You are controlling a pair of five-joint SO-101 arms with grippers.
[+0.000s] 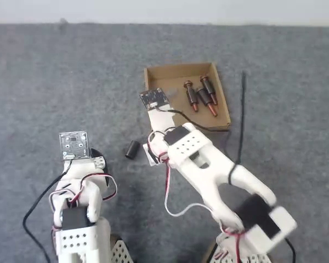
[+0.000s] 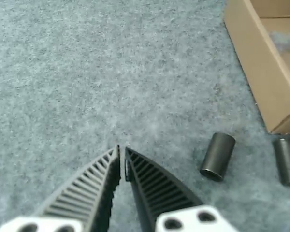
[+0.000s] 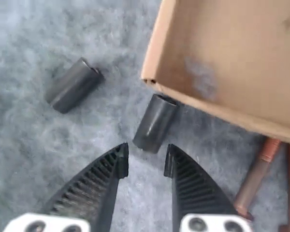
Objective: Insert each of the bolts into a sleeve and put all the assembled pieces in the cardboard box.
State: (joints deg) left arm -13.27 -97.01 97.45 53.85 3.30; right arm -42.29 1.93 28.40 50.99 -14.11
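The right pincer [image 3: 145, 160] stands open over the grey carpet [image 3: 29, 29], its two ribbed fingers apart and holding nothing. Just ahead of its tips, in line with the gap but outside it, a dark sleeve [image 3: 155, 123] lies on its side. The sleeve's far end is close under the corner of the cardboard box [image 3: 208, 104]. Beside one finger, outside the box wall, two copper-coloured bolts [image 3: 257, 171] lie on the carpet. Farther out, off to the other side of the pincer, a second sleeve [image 3: 73, 85] lies on its side, well apart from the box. Beyond the first sleeve rises the box wall, and past it the brown floor of the box.

The left pincer [image 2: 122, 152] is closed to a thin slit and empty, low over the carpet. Ahead of it and off to one side lies the second sleeve. The first sleeve lies beyond that, by the corner of the box.

In the high view the box sits just beyond the right pincer. Inside it, toward the far side from the pincer, three assembled pieces [image 1: 193, 97], bolts set in sleeves, lie close together. A thin black cable [image 1: 243, 109] stands up from the right arm beside the box.
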